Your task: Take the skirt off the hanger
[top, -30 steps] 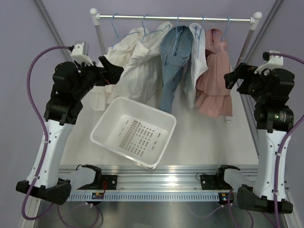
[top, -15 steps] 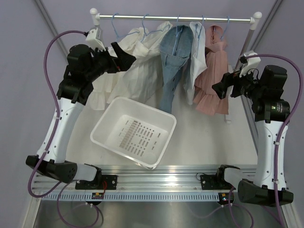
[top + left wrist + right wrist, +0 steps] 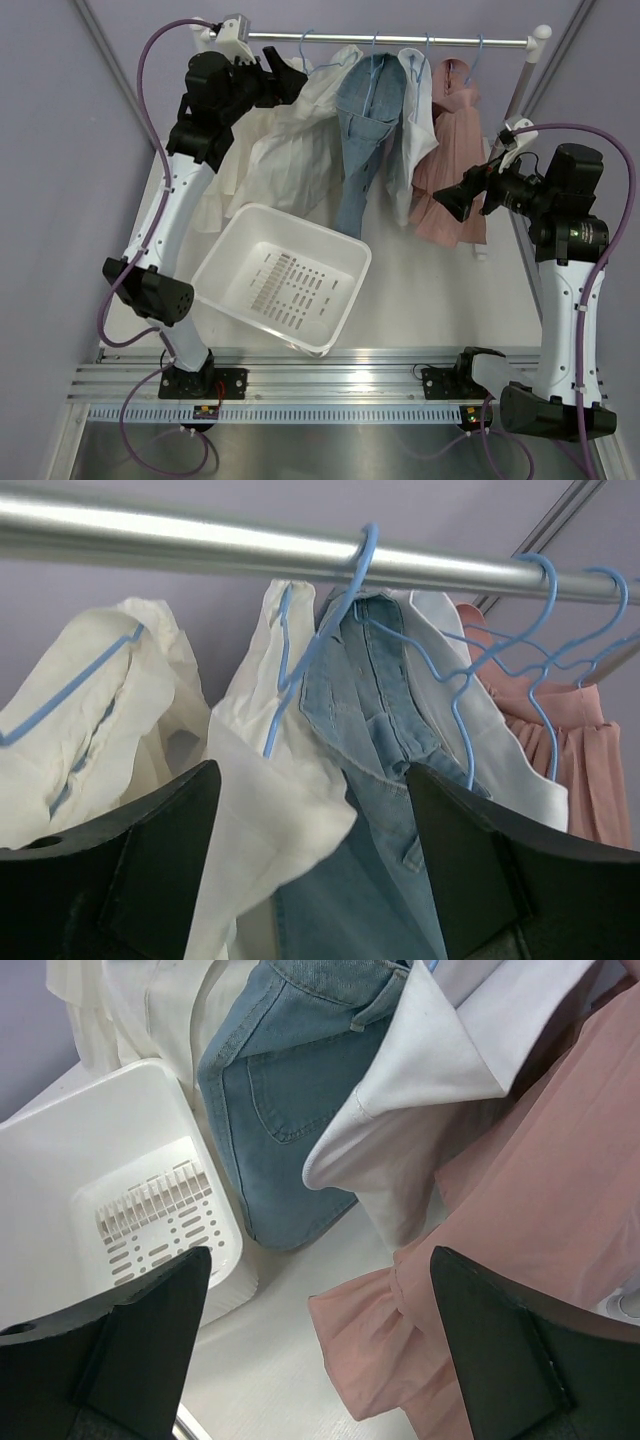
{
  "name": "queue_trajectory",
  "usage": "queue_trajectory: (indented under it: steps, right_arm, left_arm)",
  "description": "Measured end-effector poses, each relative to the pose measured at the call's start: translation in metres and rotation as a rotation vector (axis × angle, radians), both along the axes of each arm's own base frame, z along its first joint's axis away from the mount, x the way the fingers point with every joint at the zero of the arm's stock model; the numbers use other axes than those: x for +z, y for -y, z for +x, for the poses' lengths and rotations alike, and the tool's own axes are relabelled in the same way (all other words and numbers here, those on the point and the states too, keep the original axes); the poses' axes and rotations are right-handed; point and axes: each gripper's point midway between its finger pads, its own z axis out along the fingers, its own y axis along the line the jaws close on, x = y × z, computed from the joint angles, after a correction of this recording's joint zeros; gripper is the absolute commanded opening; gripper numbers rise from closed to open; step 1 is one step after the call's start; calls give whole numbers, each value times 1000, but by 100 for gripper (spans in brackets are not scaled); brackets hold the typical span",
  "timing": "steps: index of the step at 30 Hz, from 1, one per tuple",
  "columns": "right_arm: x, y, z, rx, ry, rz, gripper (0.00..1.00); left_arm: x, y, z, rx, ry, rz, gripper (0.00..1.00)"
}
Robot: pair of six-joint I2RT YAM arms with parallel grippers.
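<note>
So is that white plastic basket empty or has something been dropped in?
Empty: the white plastic basket shows only its bare slotted floor in the top and right wrist views.

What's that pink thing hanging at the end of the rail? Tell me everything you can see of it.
A dusty pink garment of soft, thin-looking cloth, gathered into tiers with a ruffled hem. It hangs limp from a blue hanger at the right end of the metal rail. A white shirt overlaps its left edge.
</note>
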Motion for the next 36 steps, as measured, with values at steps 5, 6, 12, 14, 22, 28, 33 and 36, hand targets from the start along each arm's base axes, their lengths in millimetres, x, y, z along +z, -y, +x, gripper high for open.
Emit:
queue_trajectory:
  steps: [5,6,12,14,22,28,33,36]
  right_arm:
    - [-4,-2,-3,14,-10,13,99]
    - [-4,-2,-3,15,-12,15,99]
    - [-5,-3,-3,21,-12,25,99]
    - [-5,-4,-3,27,-13,30,99]
    - [-2,-3,-2,21,-10,42,99]
    - [0,-2,-1,21,-2,46,99]
    - [1,-3,-3,30,-3,52,99]
    - [1,-3,-3,30,-2,52,99]
  left_arm:
    - [-1,9,24,-4,64,25,66]
    - [-2,11,28,-5,75,34,66]
    - [-15,25,47,-16,129,102,62]
    - [-20,28,53,-15,143,129,61]
    - [-36,28,64,21,160,221,44]
    - [-39,26,68,35,171,253,15]
    - [-36,28,69,30,186,264,0]
    - [-34,28,67,27,190,271,0]
